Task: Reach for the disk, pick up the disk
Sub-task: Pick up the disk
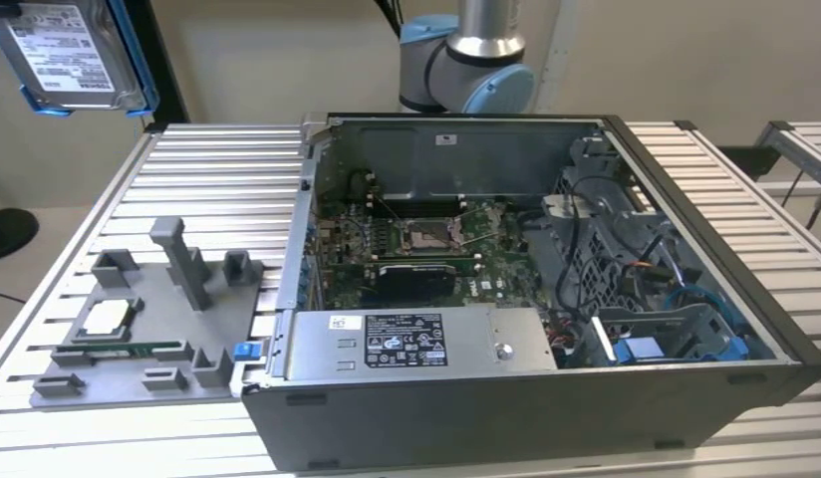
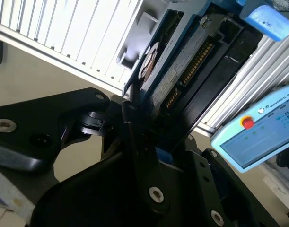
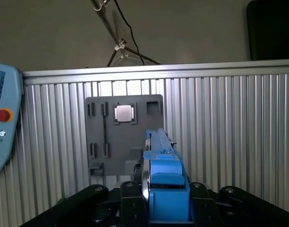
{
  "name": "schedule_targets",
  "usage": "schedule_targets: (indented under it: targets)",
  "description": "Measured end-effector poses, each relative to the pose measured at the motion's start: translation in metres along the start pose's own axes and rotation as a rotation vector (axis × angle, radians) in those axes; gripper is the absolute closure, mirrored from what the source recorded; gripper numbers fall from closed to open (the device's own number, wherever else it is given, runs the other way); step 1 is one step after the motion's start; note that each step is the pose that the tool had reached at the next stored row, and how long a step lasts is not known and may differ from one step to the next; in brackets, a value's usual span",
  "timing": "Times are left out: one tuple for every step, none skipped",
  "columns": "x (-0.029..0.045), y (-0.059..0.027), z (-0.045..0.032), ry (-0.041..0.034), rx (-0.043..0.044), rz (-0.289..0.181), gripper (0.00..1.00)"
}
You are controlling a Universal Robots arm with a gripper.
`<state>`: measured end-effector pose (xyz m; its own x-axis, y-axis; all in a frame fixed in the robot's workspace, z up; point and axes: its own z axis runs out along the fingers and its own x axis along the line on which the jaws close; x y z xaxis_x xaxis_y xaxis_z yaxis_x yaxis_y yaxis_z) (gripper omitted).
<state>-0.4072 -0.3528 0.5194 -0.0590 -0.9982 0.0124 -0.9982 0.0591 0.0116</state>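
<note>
The end effector grips the disk edgewise, high above the table; that narrow hold might let it drop.

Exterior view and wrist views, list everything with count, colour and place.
disk: 1, silver-grey, blue rails, held aloft, exterior view's top left.
computer case: 1, grey, open, on the table.
power-supply box: 1, grey, inside the case.
tray: 1, grey, on the table, exterior view's left.
chip: 1, silver, on the tray.
table: 1, silver, under the case.
pendant: 1, light blue, by table edge.
arm: 1, grey-blue, behind the case.
hand: 1, black, shut on the disk.
</note>
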Motion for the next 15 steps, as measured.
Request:
schedule_targets:
  targets:
    - [-0.0001,-0.0026,0.0000,0.0000,0.0000,0.000,1.00]
    - [-0.0003,-0.0052,0.0000,0.0000,0.0001,0.000,1.00]
    - [-0.0004,-0.0079,0.0000,0.0000,0.0001,0.000,1.00]
    - [-0.0006,-0.0103,-0.0001,0.0000,0.0001,0.000,1.00]
    - [-0.0007,-0.0123,-0.0002,0.0000,0.0000,0.000,1.00]
    - [-0.0008,-0.0135,-0.0002,0.0000,0.0000,0.000,1.00]
    - [-0.0008,-0.0139,-0.0002,0.0000,0.0001,0.000,1.00]
    - [-0.0008,-0.0139,-0.0001,0.0000,0.0000,0.000,1.00]
    - [-0.0008,-0.0139,-0.0001,0.0000,0.0000,0.000,1.00]
    - [-0.0008,-0.0139,-0.0002,0.0000,0.0000,0.000,1.00]
    - [-0.0008,-0.0140,-0.0002,0.0000,0.0000,0.000,1.00]
    - [-0.0008,-0.0141,-0.0002,0.0000,0.0000,0.000,1.00]
    - [-0.0009,-0.0145,-0.0002,0.0000,0.0000,0.000,1.00]
    - [-0.0009,-0.0152,-0.0002,0.0000,-0.0001,0.000,1.00]
    - [-0.0009,-0.0160,-0.0002,0.0000,0.0000,0.000,1.00]
